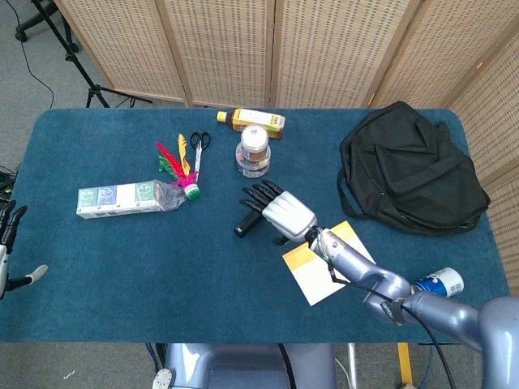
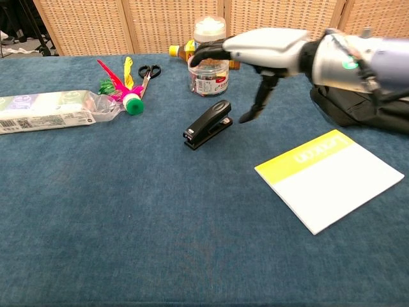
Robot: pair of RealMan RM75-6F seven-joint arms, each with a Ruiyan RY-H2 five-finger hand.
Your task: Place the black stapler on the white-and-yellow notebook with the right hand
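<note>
The black stapler lies on the blue table, left of the white-and-yellow notebook. My right hand hovers above and just right of the stapler, fingers spread and holding nothing, thumb pointing down beside the stapler without touching it. The right forearm crosses over the notebook in the head view. My left hand shows only at the left edge of the head view, off the table, fingers apart and empty.
A black bag fills the back right. Stacked jars and a bottle stand behind the stapler. Scissors, a feathered shuttlecock and a tissue pack lie to the left. A can sits at the right edge.
</note>
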